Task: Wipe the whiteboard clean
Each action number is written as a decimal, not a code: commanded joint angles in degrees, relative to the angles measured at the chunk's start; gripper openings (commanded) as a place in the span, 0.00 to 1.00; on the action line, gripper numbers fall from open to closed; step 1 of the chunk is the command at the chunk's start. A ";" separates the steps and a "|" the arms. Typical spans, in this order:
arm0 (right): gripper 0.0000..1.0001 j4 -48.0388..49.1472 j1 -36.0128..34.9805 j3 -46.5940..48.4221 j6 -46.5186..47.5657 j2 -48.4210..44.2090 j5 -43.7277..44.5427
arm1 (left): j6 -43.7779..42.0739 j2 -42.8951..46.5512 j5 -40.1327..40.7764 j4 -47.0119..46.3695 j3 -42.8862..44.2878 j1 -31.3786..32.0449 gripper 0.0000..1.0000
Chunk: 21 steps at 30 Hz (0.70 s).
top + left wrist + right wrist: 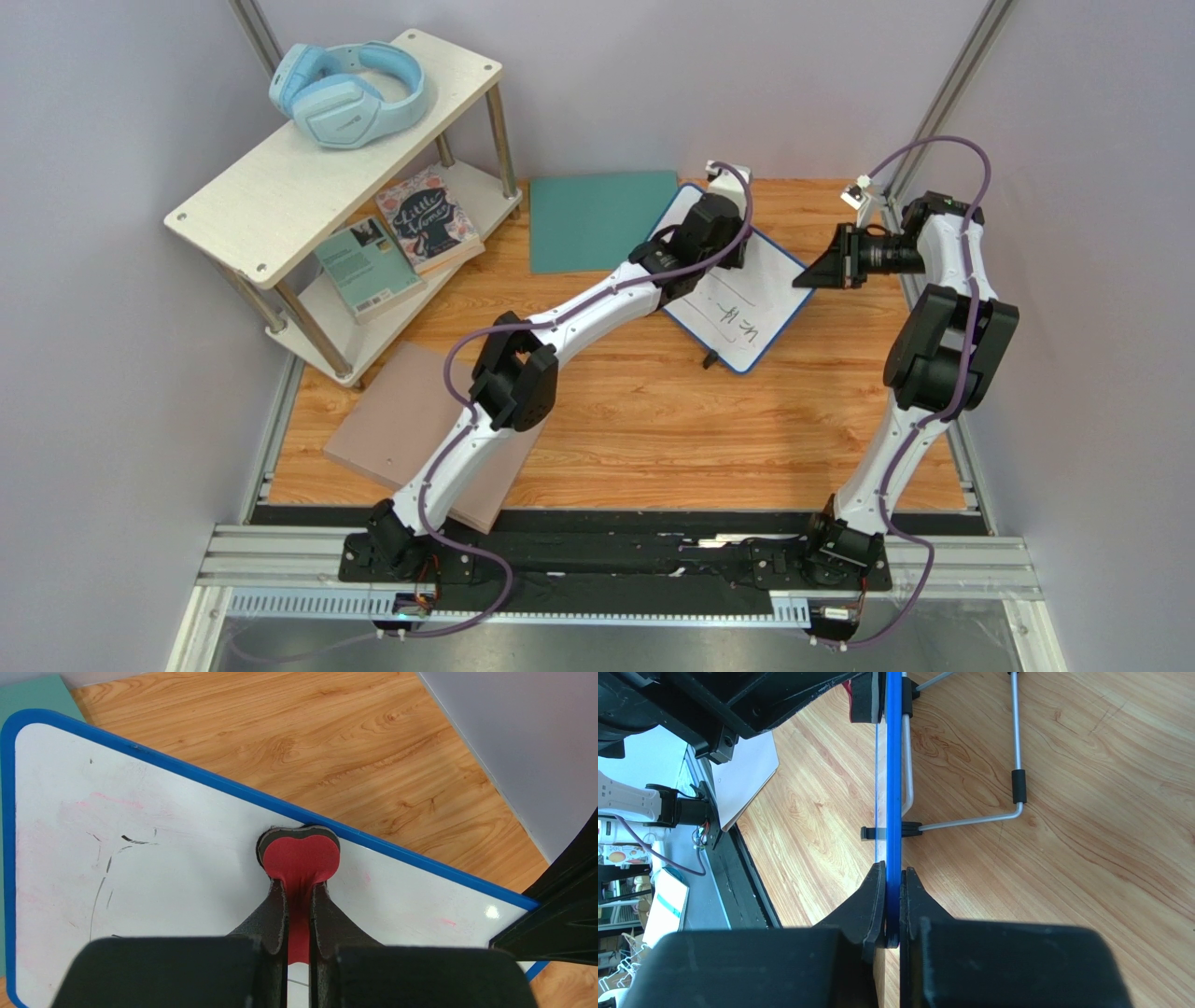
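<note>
Well, the whiteboard (744, 301), glossy white in a thin blue rounded frame, sits on the wood-grain table (631, 434) beside a teal mat (596, 217). The left end effector (300, 892) is clenched on a red, lobed eraser pad (302, 859) with dark backing, set against the smudged face. Only the right wrist view shows the board edge-on, with the right end effector (893, 882) clamping its frame and a bent wire stand (1017, 756) behind. A pale shelf (253, 182) carries blue headphones (348, 91) on top and books (400, 238) below.
</note>
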State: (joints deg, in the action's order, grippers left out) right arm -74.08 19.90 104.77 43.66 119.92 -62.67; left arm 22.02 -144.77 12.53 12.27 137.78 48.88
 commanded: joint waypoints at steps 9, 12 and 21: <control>0.00 -1.32 -1.71 1.22 8.28 0.75 6.51 | 8.21 2.12 2.40 6.09 -4.00 -9.94 0.00; 0.00 -1.33 -1.71 1.05 8.46 0.67 6.51 | 7.60 2.56 1.71 9.08 -5.24 -10.47 0.00; 0.00 -1.24 -1.71 0.35 8.46 0.14 5.90 | 9.01 5.71 -7.35 15.95 -12.33 -10.04 0.00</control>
State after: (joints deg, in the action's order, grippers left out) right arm -75.13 19.88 104.90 44.29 119.94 -62.48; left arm 30.15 -142.47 10.11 21.45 132.00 37.36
